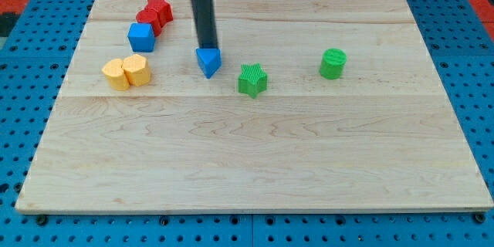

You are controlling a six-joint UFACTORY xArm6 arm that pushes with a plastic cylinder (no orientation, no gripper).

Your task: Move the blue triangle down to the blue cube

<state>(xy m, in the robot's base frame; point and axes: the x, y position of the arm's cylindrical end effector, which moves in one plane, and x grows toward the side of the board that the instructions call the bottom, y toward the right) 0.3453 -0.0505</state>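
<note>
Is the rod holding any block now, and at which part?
Nothing is held. My tip only meets the blue triangle at its top edge.

Eight blocks on the table [255,162]: two blue, a triangle [208,62] and a cube [141,37]; two red [154,13]; two green, a star [252,79] and a cylinder [333,63]; two yellow [126,72].

No legible text, labels, brand marks, numbers or signs appear anywhere in the camera view. The bench [255,162] shows bare wood grain only, and the coloured blocks carry no printing.
</note>
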